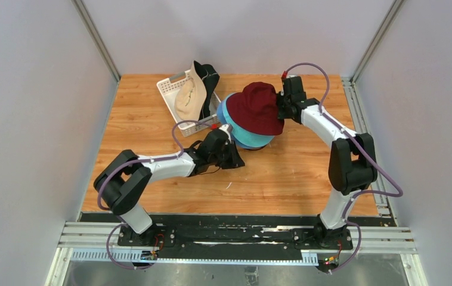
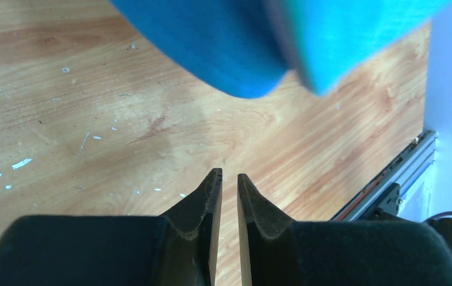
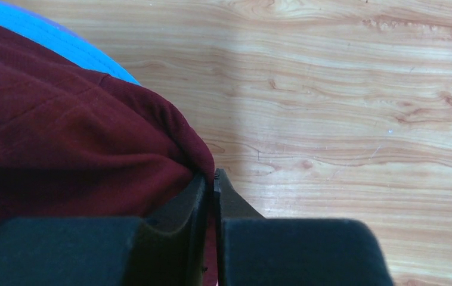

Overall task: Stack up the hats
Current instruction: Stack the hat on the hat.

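While dark red hat (image 1: pixel 259 107) sits atop teal hat (image 1: pixel 250 138) and blue hat (image 1: pixel 222 113) mid-desk (image 1: pixel 283 173), right pincer (image 3: pixel 214 174) pressed together on its brim edge. Looks like placement step, release not yet done. Left pincer (image 2: pixel 229 176) just beside teal brim, spread only slit-wide, nothing in it. Beige hat (image 1: pixel 188 98) and black hat (image 1: pixel 209 77) in white basket (image 1: pixel 170 89). Next, my read: right lets go without dragging brim, then fetch beige.
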{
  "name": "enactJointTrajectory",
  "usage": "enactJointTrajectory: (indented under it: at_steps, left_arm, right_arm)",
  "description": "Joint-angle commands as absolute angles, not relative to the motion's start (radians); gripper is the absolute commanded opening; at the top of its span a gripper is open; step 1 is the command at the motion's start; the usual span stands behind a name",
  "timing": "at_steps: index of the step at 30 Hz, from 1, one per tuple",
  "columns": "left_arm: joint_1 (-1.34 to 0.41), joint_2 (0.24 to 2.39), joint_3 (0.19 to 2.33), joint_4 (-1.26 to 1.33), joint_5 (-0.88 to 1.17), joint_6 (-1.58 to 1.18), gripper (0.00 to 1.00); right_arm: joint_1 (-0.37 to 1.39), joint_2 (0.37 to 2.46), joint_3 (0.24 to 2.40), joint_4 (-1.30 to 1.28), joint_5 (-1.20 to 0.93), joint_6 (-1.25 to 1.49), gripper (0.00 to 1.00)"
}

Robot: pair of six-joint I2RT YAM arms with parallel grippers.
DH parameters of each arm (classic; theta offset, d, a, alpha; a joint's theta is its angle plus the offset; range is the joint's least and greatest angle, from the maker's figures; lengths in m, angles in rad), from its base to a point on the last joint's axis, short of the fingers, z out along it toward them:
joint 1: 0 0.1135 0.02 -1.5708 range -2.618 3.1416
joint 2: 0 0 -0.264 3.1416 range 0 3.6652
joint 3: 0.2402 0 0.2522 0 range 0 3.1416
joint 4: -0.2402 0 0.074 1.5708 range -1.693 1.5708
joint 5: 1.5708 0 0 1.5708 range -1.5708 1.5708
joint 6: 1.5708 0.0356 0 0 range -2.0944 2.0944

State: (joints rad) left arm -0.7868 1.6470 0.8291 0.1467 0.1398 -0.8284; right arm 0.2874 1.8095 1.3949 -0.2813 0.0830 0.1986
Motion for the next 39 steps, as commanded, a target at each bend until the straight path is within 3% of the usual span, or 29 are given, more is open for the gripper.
enactJointTrajectory:
  at_steps: [1, 6, 8, 11, 22, 28, 30, 32, 39]
  left_arm:
    - [-0.787, 1.566, 0.832, 0.101, 0.091, -0.795, 0.20]
    - [-0.787, 1.527, 0.826, 0.077, 0.079, -0.787, 0.20]
    - [-0.787, 1.508, 0.824, 0.057, 0.065, -0.781, 0.20]
    - [-0.787, 1.459, 0.812, 0.021, 0.030, -0.770, 0.20]
    - [-0.787, 1.124, 0.775, -0.154, -0.297, -0.721, 0.22]
    - [-0.780, 1.121, 0.843, -0.133, -0.404, -0.633, 0.25]
    - [-0.768, 1.148, 0.858, -0.079, -0.389, -0.610, 0.25]
    - [-0.736, 1.180, 0.862, -0.009, -0.336, -0.610, 0.34]
    - [-0.583, 1.288, 0.855, 0.265, -0.103, -0.653, 0.35]
  right_arm:
    - [0.311, 1.765, 1.331, -0.385, 0.153, 0.195, 0.11]
    - [0.310, 1.675, 1.313, -0.384, 0.188, 0.191, 0.43]
    - [0.308, 1.642, 1.310, -0.384, 0.206, 0.187, 0.52]
    - [0.302, 1.599, 1.309, -0.385, 0.227, 0.180, 0.56]
    - [0.281, 1.397, 1.253, -0.384, 0.276, 0.160, 0.59]
    - [0.298, 1.250, 1.161, -0.379, 0.205, 0.170, 0.59]
    - [0.315, 1.202, 1.129, -0.372, 0.187, 0.171, 0.59]
    - [0.324, 1.145, 1.094, -0.357, 0.157, 0.175, 0.59]
    - [0.371, 1.029, 1.002, -0.293, 0.035, 0.170, 0.59]
